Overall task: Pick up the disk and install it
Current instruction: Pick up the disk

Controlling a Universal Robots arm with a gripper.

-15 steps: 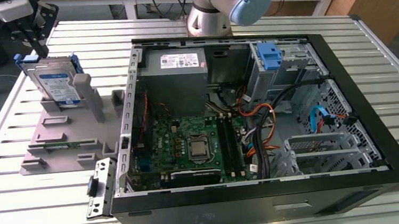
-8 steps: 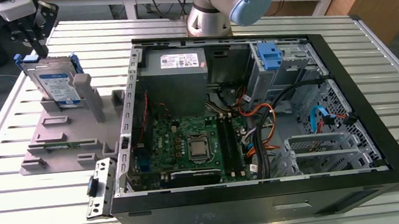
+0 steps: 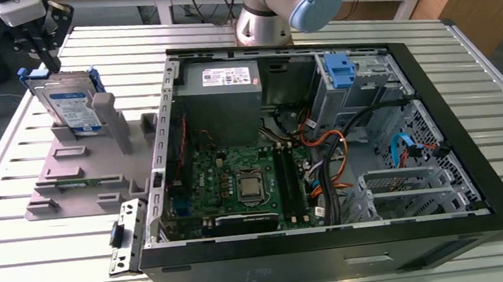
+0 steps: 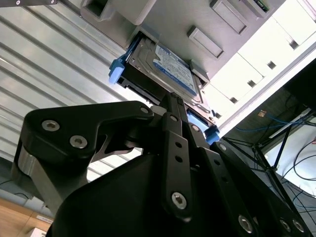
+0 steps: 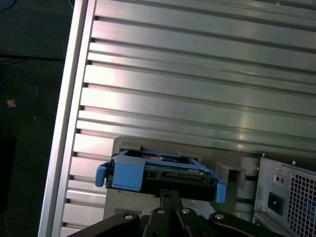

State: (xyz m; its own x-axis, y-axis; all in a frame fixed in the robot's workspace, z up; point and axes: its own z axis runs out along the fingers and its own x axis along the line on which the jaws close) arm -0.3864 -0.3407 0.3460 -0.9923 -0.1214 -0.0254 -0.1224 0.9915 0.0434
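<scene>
a slatted metal surface (image 3: 29, 280) carries everything here, with wooden furniture behind it. on it lies an open black computer case (image 3: 500, 219), its green motherboard (image 3: 236, 176) and grey power supply (image 3: 224, 79) facing up, and a blue bracket (image 3: 340, 70) sits in the bay near the case's far corner. beside the case, on the exterior view's left, stands a grey holder (image 3: 74, 175). the disk (image 3: 71, 105) rests on edge in that holder, slightly tilted, with its blue rails around it. the claw (image 3: 51, 62) hangs right above it. in both wrist views we see the claw (image 4: 173, 98) (image 5: 169, 195) drawn narrow, its tips together at the upper edge of the disk (image 4: 168, 66) (image 5: 163, 173). we cannot tell whether they touch it.
</scene>
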